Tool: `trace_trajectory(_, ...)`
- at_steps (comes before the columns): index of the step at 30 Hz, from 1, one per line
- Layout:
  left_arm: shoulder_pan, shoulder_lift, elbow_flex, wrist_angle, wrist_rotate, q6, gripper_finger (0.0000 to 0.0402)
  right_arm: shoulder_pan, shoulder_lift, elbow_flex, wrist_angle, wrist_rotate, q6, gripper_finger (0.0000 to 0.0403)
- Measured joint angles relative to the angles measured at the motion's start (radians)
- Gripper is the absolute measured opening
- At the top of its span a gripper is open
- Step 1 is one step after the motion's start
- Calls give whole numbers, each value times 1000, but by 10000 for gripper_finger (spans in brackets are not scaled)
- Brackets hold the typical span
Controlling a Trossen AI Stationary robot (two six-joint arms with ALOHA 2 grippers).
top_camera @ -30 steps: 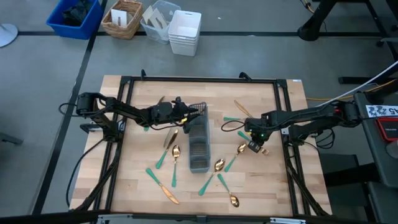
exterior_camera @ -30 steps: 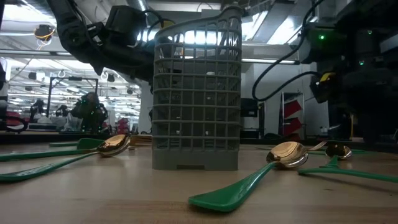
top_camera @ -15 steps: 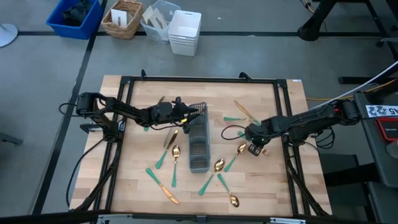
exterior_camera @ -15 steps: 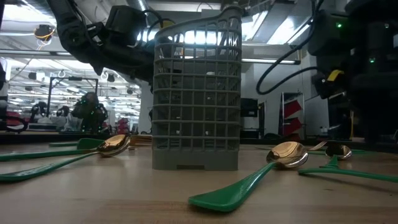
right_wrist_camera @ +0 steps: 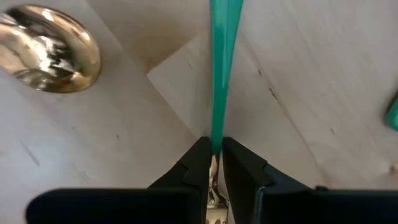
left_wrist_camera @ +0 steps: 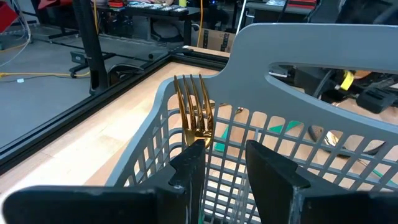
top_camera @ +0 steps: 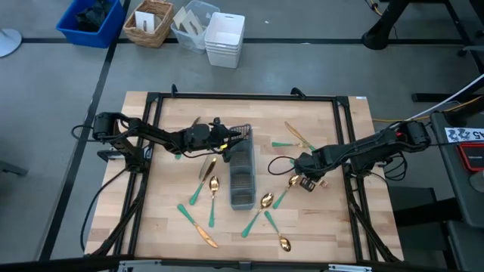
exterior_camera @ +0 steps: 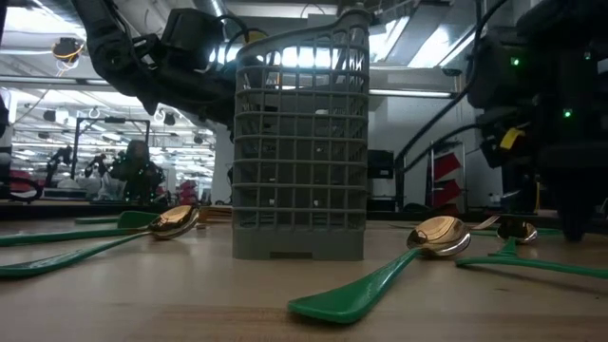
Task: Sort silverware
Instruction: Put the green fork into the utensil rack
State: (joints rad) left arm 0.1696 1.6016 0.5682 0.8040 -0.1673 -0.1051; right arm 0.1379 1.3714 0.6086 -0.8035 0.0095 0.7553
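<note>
At the table's near edge lie a gold knife (top_camera: 206, 235) and a spoon (top_camera: 283, 242), with more green-handled silverware scattered either side of the grey caddy (top_camera: 241, 179) that stands mid-table. Just right of the caddy, a spoon (top_camera: 265, 201) rests on the wood. Beyond it, the right gripper (top_camera: 306, 181) is down at the table, its fingers (right_wrist_camera: 200, 163) pinched on a piece of silverware (right_wrist_camera: 219, 74) whose green handle points away from it; a spoon bowl (right_wrist_camera: 48, 40) lies near. At the caddy's far end, the left gripper (top_camera: 231, 138) has its fingers (left_wrist_camera: 191, 163) part open beside a fork (left_wrist_camera: 194, 115), tines up, above the caddy's rim. Further silverware lies toward the far right of the table (top_camera: 170, 219).
</note>
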Motion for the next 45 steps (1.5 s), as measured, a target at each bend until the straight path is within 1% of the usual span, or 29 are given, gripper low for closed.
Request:
trace_trajectory(6,0,0,0,0,0,0,109,0,38,3,-3,1,-1,46)
trace_trajectory(11,0,0,0,0,0,0,109,0,22,2,-2,0,-5,12)
trace_trajectory(15,0,-2,0,-1,0,-3,109,0,12,9,-10,-2,-8,17)
trace_trajectory(21,-1,-33,-4,-18,8,-33,109,-1,13,78,-72,-9,-81,8)
trace_trajectory(27,-10,-53,-4,-8,10,-56,109,-1,13,173,-177,0,-144,11)
trace_trajectory(33,-28,-54,-3,-3,10,-56,109,-1,12,272,-324,78,-193,8)
trace_trajectory(37,-46,-55,-2,22,10,-56,109,-1,12,353,-404,159,-257,9)
trace_trajectory(41,-62,-55,-2,72,11,-56,109,-1,12,444,-452,245,-375,8)
trace_trajectory(45,-74,-56,-2,131,11,-56,109,-1,12,522,-477,316,-537,11)
